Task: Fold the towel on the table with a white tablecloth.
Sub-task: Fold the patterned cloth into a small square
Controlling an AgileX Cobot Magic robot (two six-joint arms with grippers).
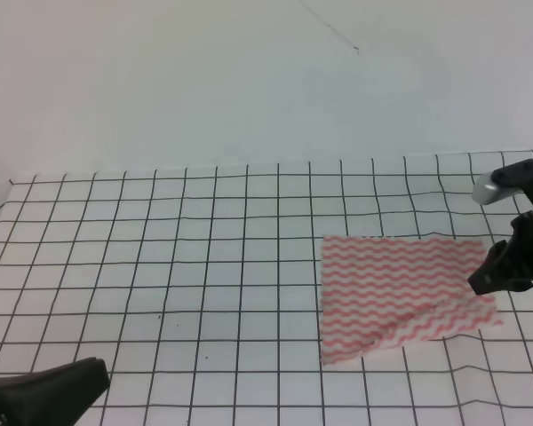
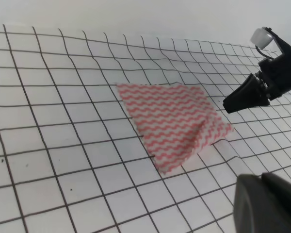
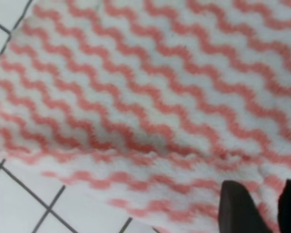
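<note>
The towel [image 1: 400, 293], red-pink and white wavy stripes, lies on the right part of the table with a white tablecloth [image 1: 204, 266]. A raised wrinkle runs along its near right corner [image 2: 206, 128]. My right gripper [image 1: 490, 277] hangs at the towel's right edge, just above the cloth. In the right wrist view its two dark fingertips [image 3: 238, 208] stand a narrow gap apart, with the towel [image 3: 150, 97] showing under and between them and nothing pinched. My left gripper [image 1: 49, 389] rests low at the front left, far from the towel. Its fingers [image 2: 254, 204] look pressed together.
The black-gridded tablecloth [image 2: 63, 145] stretches wide to the left of and behind the towel. A plain white wall [image 1: 249, 80] rises behind the table's far edge. The right arm's body [image 2: 276, 73] stands above the towel's far right side.
</note>
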